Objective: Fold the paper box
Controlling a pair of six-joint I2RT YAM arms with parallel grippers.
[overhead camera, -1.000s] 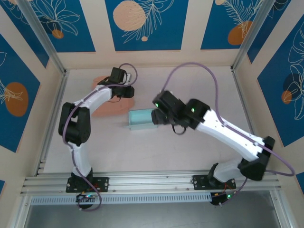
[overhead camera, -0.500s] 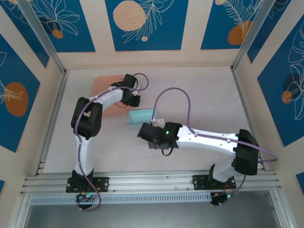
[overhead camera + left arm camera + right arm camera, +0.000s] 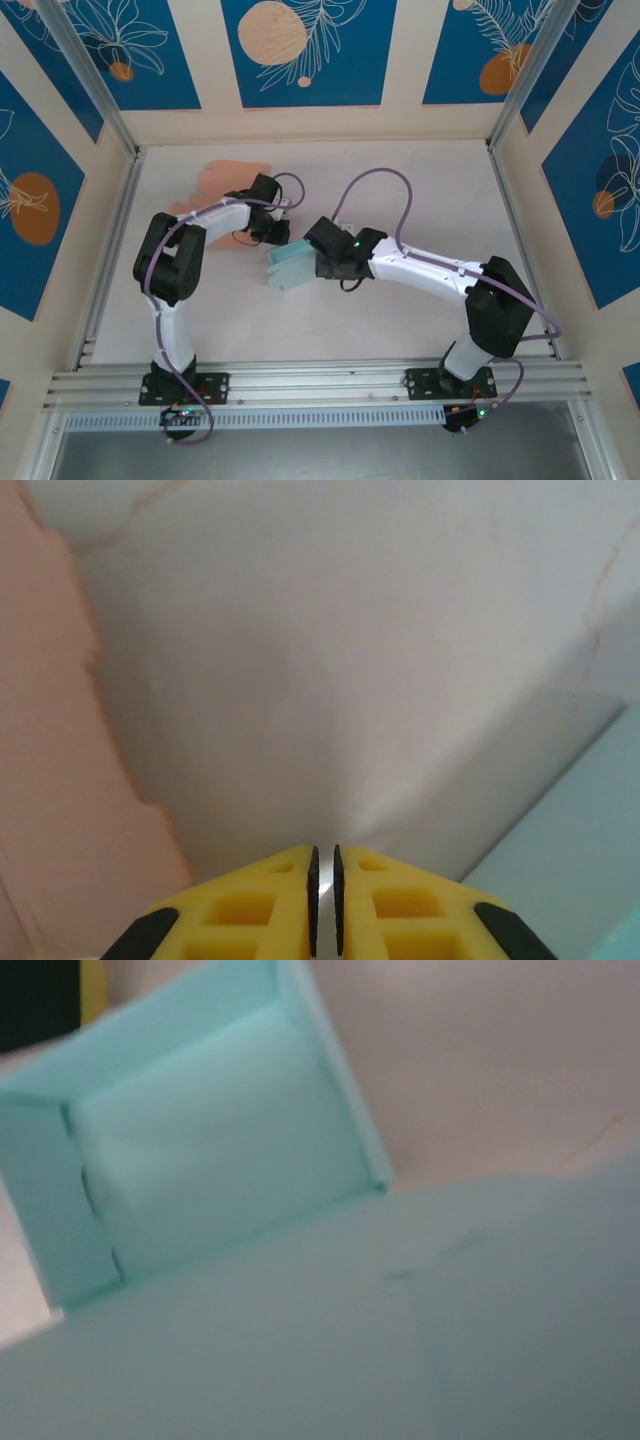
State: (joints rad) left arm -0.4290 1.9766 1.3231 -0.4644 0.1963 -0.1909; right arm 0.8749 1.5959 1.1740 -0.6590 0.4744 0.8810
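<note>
Box (image 3: 290, 266): pale teal paper card, matt, smooth, creased at folds.
Sheet (image 3: 222, 178): pink paper, matt.
Desk (image 3: 420, 190): white, matt, smooth.
Left claw (image 3: 323, 880): yellow moulded plastic, black-lined inside, dull sheen.
Right arm (image 3: 425, 266): white glossy plastic shell.
Rail (image 3: 320, 378): bare ribbed metal.

L fingers (image 3: 285, 905) pinched together, tips almost touching.

A pale teal paper box (image 3: 292, 263) lies askew near the middle of the white table (image 3: 420, 190). Its side walls stand upright, and one broad flap lies open.
</note>
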